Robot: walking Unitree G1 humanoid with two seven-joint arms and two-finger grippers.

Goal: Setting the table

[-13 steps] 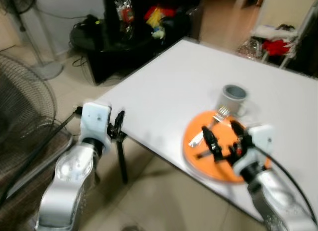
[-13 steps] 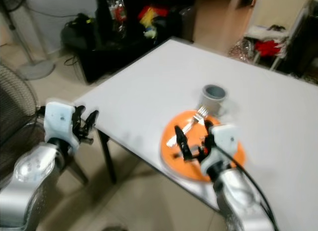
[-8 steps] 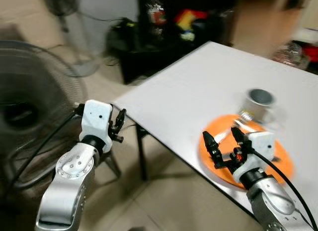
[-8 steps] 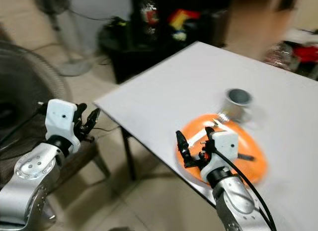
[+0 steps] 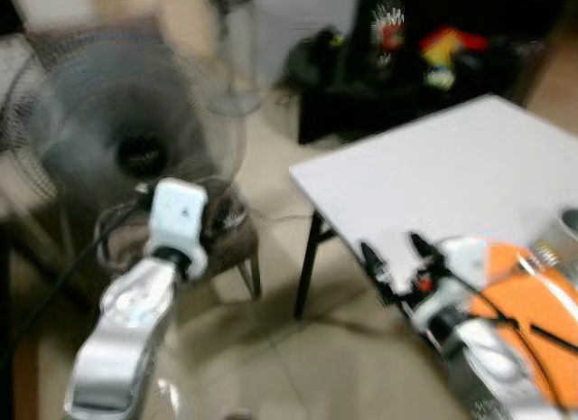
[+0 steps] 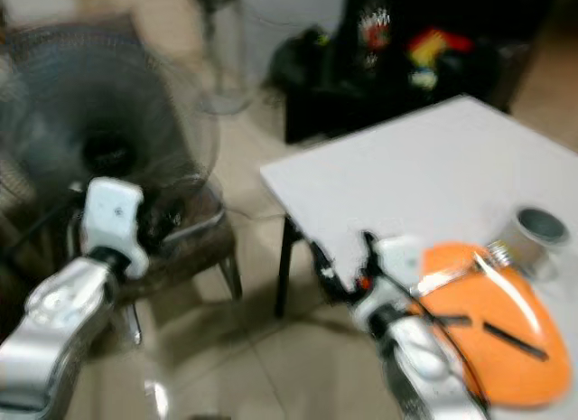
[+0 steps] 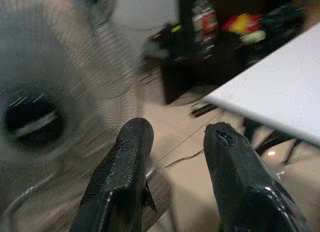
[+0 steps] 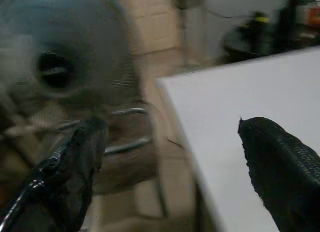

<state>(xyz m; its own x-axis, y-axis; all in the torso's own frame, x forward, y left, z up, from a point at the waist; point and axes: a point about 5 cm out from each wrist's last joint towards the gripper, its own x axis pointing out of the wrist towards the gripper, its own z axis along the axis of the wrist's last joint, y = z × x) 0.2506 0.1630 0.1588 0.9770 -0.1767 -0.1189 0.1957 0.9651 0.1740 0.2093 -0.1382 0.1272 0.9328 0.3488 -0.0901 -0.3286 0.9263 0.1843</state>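
White table (image 6: 424, 176), orange plate (image 6: 492, 325) (blurred)

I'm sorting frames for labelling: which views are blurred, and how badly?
Both eye views are smeared: the fan, orange plate and right gripper have soft edges. Left wrist view: fingers fairly sharp, background soft. Right wrist view: blurred throughout, table edge soft.

Head stereo pair looks down and forward; each wrist camera looks out along its own fingers.

Both eye views share the white rectangular table (image 5: 452, 176) at 2 o'clock and the grey round floor fan (image 5: 135, 122) at 10 o'clock; both wrist views face the same fan, nearer.
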